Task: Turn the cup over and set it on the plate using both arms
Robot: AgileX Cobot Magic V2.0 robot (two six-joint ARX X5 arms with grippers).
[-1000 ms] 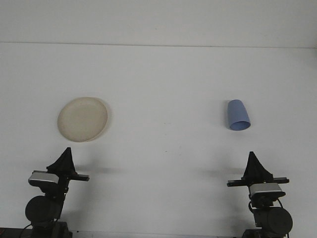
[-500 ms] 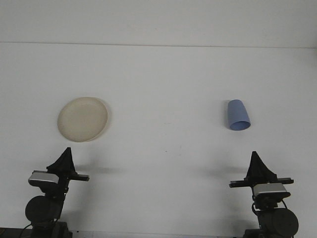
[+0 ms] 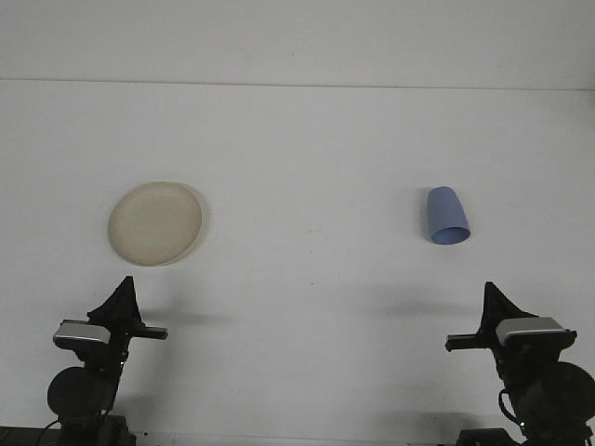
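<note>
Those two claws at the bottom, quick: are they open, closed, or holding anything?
Left gripper: holding nothing; closed.
Right gripper: holding nothing; closed.

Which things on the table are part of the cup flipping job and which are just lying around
Part of the job:
- blue cup, lying on its side
- beige plate
- left gripper
- right gripper

Just lying about:
- nothing else visible on the white table

A pale cream plate [image 3: 155, 223] and a plain blue cup [image 3: 446, 216] on a white table [image 3: 307, 158].
</note>
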